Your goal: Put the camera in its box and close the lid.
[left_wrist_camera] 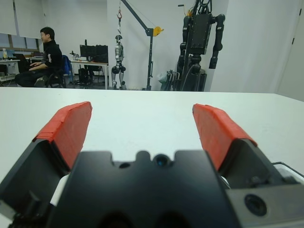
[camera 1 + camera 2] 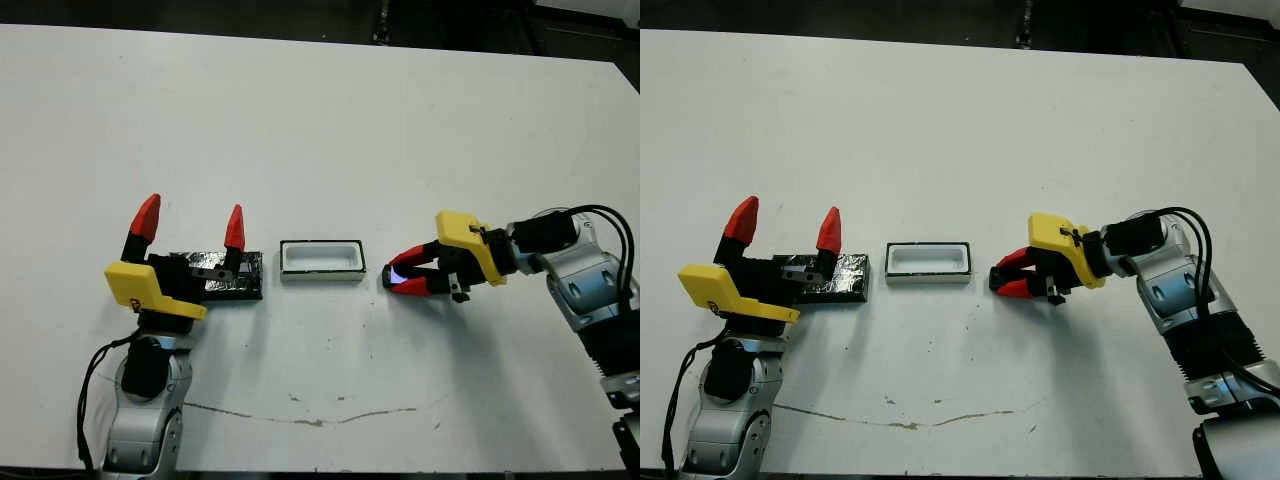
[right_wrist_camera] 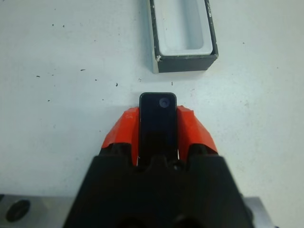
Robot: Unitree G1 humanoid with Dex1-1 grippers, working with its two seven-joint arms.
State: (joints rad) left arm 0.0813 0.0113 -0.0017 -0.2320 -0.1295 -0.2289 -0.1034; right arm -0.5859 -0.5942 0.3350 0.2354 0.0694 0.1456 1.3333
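On the white bench point(image 2: 320, 120) our left pincer point(image 2: 190, 222) stands wide apart and empty over the lid point(image 2: 238, 276). Just right of it lies the open box point(image 2: 322, 260). Beside that, our right pincer point(image 2: 403, 276) grips the camera point(image 3: 157, 121), clamped tight between both fingers.

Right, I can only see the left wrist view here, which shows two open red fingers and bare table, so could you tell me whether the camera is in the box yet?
Observer: No. The box is empty.
Operator: Where is the camera, please?
Observer: The right gripper is shut on the camera, just right of the box.
Operator: And the lid?
Observer: The lid lies flat under the left gripper.
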